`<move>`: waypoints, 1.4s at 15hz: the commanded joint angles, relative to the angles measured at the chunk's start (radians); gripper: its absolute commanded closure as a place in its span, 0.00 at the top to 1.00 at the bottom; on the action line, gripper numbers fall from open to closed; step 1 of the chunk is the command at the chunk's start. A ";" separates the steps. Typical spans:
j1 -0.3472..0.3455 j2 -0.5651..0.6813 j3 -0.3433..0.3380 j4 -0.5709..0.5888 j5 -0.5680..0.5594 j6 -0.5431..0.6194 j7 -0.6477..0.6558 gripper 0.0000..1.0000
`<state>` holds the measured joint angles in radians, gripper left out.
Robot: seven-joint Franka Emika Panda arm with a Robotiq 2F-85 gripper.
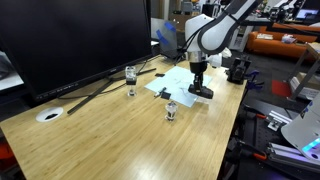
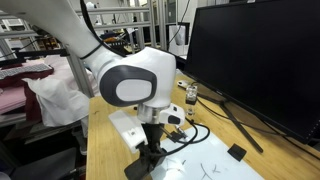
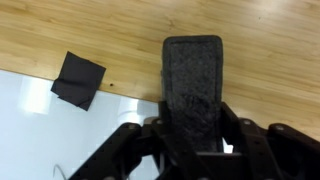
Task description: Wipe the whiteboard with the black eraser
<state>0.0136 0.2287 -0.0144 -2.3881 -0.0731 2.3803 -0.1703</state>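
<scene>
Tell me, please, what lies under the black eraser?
In the wrist view, the far end of the black eraser sits over the wooden table, beside the whiteboard edge. The eraser and gripper hide what lies directly beneath.

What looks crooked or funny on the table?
The small black square lies crooked across the edge of the whiteboard, half on the wooden table. The eraser in the claw sits mostly over wood, not the whiteboard. Nothing looks spilled or broken.
</scene>
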 commanded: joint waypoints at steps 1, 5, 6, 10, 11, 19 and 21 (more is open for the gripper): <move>-0.021 0.044 0.021 0.065 -0.001 -0.056 -0.096 0.25; -0.020 0.090 0.037 0.125 -0.009 -0.098 -0.167 0.25; -0.020 0.106 0.042 0.145 -0.008 -0.112 -0.184 0.25; -0.022 0.171 0.058 0.205 -0.007 -0.157 -0.233 0.25; -0.021 0.186 0.061 0.218 -0.011 -0.167 -0.240 0.25; -0.020 0.264 0.054 0.315 -0.038 -0.245 -0.232 0.25; -0.029 0.281 0.040 0.347 -0.044 -0.261 -0.225 0.25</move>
<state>0.0079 0.4677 0.0295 -2.1025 -0.0899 2.1596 -0.3985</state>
